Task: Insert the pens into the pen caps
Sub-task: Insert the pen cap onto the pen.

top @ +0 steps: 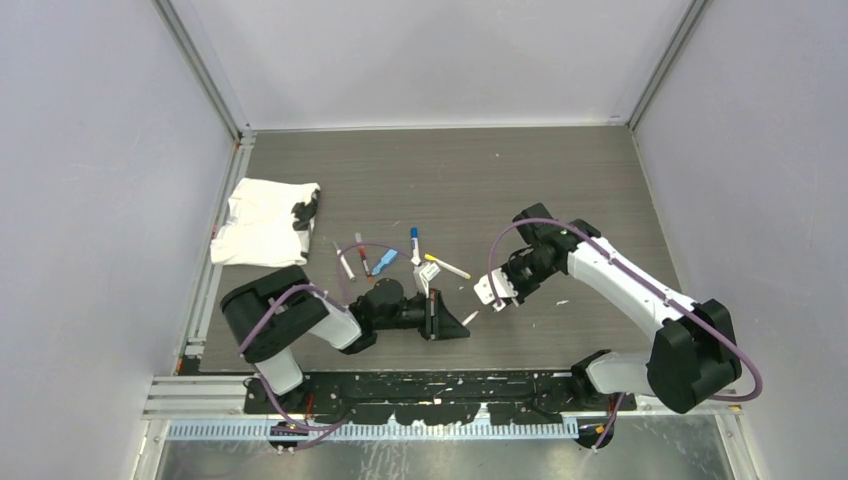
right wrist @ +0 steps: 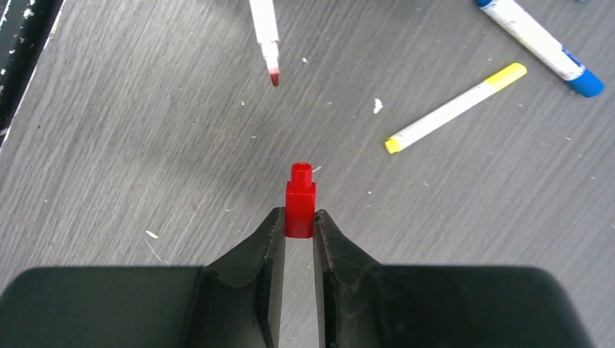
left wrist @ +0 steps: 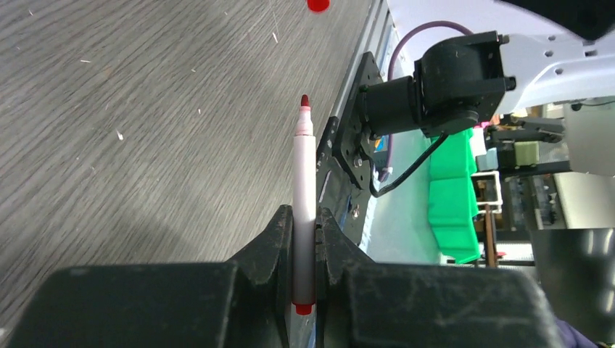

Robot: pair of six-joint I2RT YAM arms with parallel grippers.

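The left pincer [left wrist: 304,221] is clamped on a red pen [left wrist: 304,156]. Its fingers press the white barrel from both sides near the back end. The red tip points straight ahead, out past the fingertips, and the red end pokes out just behind them. The pen is held clear of the table [left wrist: 145,109].

The right pincer [right wrist: 299,221] is clamped on a red cap [right wrist: 299,194]. Only the bottom of the cap sits between the fingertips, and the rest, with its narrower stub, sticks out ahead.

From the right pincer, the tip of the red pen hangs ahead and slightly to the left, apart from the cap. From the left pincer, the cap shows well ahead of the pen tip, nearly in line with it.

A yellow pen [right wrist: 453,107] lies on the table ahead and to the right of the right pincer. A blue pen [right wrist: 540,45] lies farther out on the same side. A white cloth [top: 262,222] lies well apart from both pincers.
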